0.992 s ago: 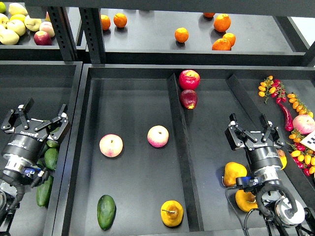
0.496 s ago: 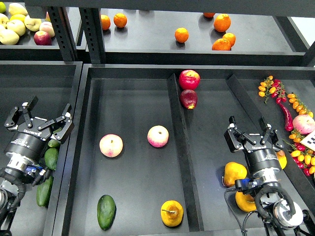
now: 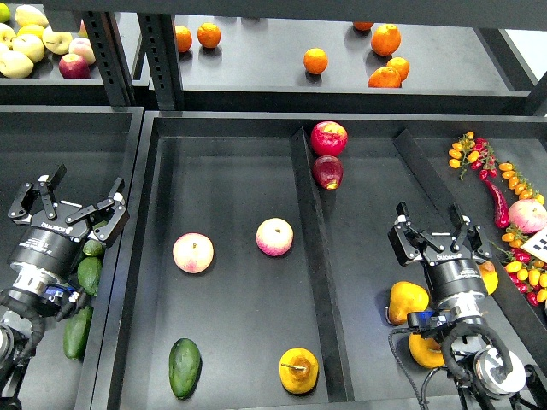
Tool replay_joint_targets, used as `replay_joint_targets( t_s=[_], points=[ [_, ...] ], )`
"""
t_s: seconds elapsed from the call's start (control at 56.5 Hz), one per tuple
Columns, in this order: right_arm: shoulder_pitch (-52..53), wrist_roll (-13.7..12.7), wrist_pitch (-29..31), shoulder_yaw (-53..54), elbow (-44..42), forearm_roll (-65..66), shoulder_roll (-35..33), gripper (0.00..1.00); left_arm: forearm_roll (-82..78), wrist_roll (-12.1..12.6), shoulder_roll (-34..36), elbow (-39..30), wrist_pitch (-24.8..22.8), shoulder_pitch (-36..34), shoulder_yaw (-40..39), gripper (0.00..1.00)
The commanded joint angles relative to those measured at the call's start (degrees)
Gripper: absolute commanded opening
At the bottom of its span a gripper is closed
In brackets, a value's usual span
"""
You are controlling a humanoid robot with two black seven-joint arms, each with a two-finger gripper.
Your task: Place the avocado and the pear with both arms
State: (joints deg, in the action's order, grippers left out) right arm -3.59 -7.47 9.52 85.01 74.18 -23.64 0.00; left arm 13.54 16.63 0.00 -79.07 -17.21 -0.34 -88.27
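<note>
The avocado (image 3: 185, 368) lies at the near left of the middle tray's (image 3: 231, 149) left compartment, and the pear (image 3: 298, 371) sits upright at the near right of that same compartment, close to the divider (image 3: 311, 248); neither has moved since the earlier frames. The left gripper (image 3: 68, 205) has shifted slightly up and to the right over the last second and now hangs over the left bin, its fingers spread and holding nothing. The right gripper (image 3: 431, 231) has eased a little lower in the view and hovers over the right compartment, its fingers also spread apart and empty. Two pink-and-yellow peaches (image 3: 193, 253) rest in the middle of the left compartment, well apart from the avocado and pear. Two red apples (image 3: 328, 137) sit touching each other at the far end of the divider. Three yellow pears (image 3: 407, 300) lie beside the right arm's wrist. At least three green avocados (image 3: 88, 275) lie in the left bin under the left arm. Seven oranges (image 3: 315, 61) are visible on the back shelf (image 3: 256, 73).
</note>
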Motion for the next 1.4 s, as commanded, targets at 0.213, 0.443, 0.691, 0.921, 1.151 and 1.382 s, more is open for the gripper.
replay_joint_targets(
  t_s=[0.213,0.443,0.691,0.921,1.151,1.382],
  points=[
    [0.1,0.0,-0.1,0.0,0.0,0.0,0.0,1.00,-0.4,0.0,0.0,0.8,-3.4,-0.1,-0.1,1.00],
    [0.0,0.0,-0.1,-0.1,0.1,0.0,0.0,1.00,-1.1,0.0,0.0,0.7,-4.4,-0.1,-0.1,1.00],
    [0.0,-0.1,-0.1,-0.1,0.1,0.0,0.0,1.00,-1.9,0.0,0.0,0.7,-5.0,0.0,-0.1,1.00],
    [0.0,-0.1,-0.3,-0.1,0.2,0.0,0.0,1.00,-9.0,1.4,0.0,0.8,-10.8,-1.5,0.7,1.00],
    [0.1,-0.6,-1.3,-0.2,0.2,0.0,0.0,1.00,-14.3,3.9,4.9,1.3,-10.8,-6.4,5.9,1.00],
    [0.3,-0.7,-0.8,-0.1,0.2,0.0,0.0,1.00,-14.9,10.7,13.7,0.3,-10.8,-8.1,11.7,1.00]
  ],
)
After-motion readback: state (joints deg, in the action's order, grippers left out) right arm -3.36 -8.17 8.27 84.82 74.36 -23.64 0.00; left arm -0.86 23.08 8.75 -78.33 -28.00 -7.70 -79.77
